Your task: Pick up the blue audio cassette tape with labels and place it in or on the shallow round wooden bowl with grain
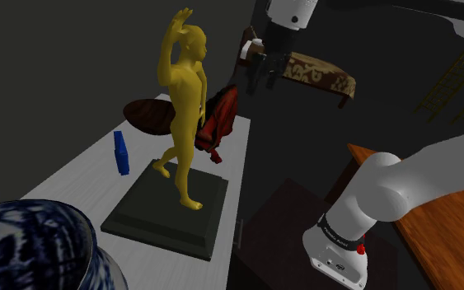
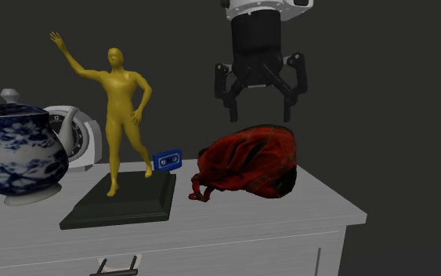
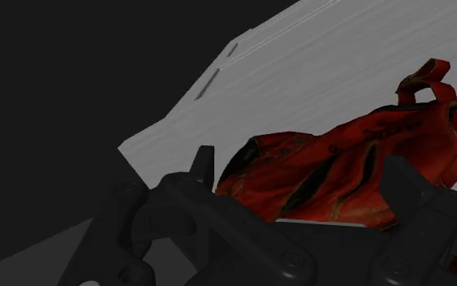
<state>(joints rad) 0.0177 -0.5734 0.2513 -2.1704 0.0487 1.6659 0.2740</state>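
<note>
— Two fingers (image 2: 228,98) spread, empty, gripper (image 2: 260,116) over the red bag (image 2: 250,161). Cassette (image 2: 167,161)?
— Upright beside the statue's base (image 2: 124,202), untouched. Reaching step, I'd say: cross over, descend onto it.

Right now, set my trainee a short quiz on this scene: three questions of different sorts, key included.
1. True or false: the gripper holds the cassette.
2. Which thing is the gripper above? A) teapot B) bag C) cassette
3. Fill in: the cassette stands on edge beside the dark base of the ___.
Key: 1 false, the gripper is open and empty; 2 B; 3 statue.
</note>
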